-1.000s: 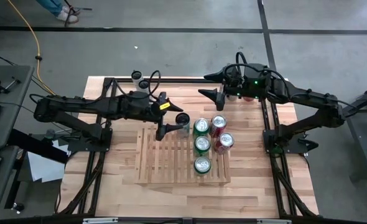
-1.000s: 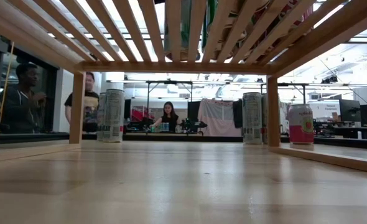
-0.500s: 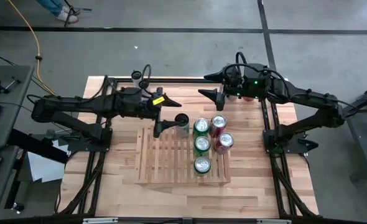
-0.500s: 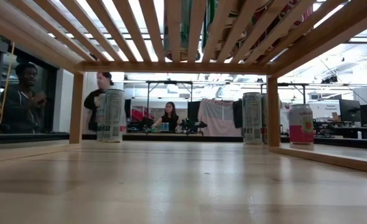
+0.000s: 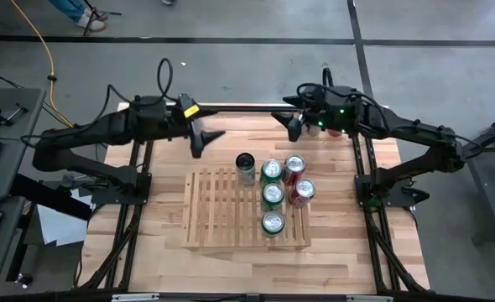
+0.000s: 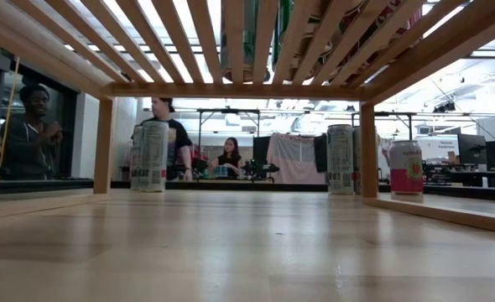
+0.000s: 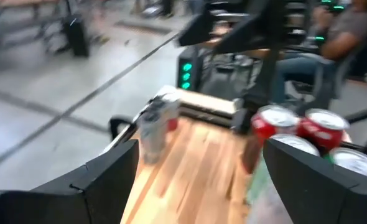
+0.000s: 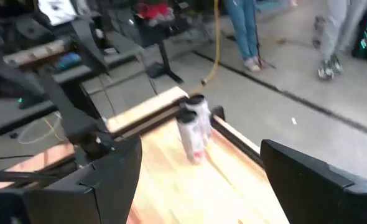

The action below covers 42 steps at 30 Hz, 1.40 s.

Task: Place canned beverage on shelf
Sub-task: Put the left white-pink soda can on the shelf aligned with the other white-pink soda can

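— How is the scene covered?
— From overhead the whole table (image 5: pixel 155 252) and both arms are taken in, straight down. The low view is set at tabletop height beneath the shelf (image 6: pixel 231 42), facing the room.
— And the wrists?
— Each is aimed forward past its own fingers, high above the tabletop. The shelf (image 5: pixel 222 210) is shared by the high and low views.

Grey concrete floor (image 5: pixel 231 59) crossed by a yellow cable (image 5: pixel 44 46).

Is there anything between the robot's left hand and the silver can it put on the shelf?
No. In the high view, only bare tabletop lies between the left hand and the silver can.
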### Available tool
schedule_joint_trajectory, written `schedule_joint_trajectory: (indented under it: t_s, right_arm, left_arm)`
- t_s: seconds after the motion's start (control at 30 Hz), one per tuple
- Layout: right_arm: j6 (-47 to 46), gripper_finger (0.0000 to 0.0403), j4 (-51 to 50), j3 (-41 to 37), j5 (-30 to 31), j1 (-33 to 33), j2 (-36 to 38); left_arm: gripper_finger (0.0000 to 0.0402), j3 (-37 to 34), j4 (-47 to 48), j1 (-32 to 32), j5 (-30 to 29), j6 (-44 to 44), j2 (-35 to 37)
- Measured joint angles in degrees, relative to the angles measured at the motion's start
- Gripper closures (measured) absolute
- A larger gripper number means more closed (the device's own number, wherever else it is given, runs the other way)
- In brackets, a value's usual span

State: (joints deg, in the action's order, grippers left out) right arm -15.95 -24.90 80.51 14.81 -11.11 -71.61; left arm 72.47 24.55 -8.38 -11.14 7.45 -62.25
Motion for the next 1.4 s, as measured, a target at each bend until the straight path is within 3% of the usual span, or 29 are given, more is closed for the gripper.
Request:
schedule_joint_trajectory:
  t_s: [0.3,0.43,0.57,0.83,1.0,1.13,1.4]
  right_arm:
    - [-2.23,0.0091,-5.30,0.00,0.04,-2.02,0.00]
    - [-2.25,0.0091,-5.33,0.00,0.04,-2.41,0.00]
    - [-2.25,0.0091,-5.33,0.00,0.05,-2.41,0.00]
    - [-2.51,0.0091,-5.34,0.00,1.61,-2.41,0.00]
    - [-4.57,0.0091,-6.06,0.00,1.74,-3.14,0.00]
    - [-5.69,0.0091,-6.29,0.00,1.74,-3.88,0.00]
    - [-6.53,0.0091,-9.35,0.00,1.73,-4.02,0.00]
  left_arm:
    - [0.0067,0.00,6.06,-9.56,-0.23,10.28,0.41]
    - [0.0067,-0.97,10.23,-13.75,-3.25,14.99,-0.75]
    - [0.0067,-4.55,13.08,-18.71,-6.43,19.44,-1.47]
    - [0.0067,-14.80,11.77,-28.69,-6.27,28.18,-1.65]
    - [0.0067,-16.60,9.11,-33.56,1.63,24.40,-3.63]
    - [0.0072,-14.09,10.37,-36.25,6.18,19.07,-8.07]
    - [0.0076,-8.59,16.79,-37.40,7.25,13.64,-16.59]
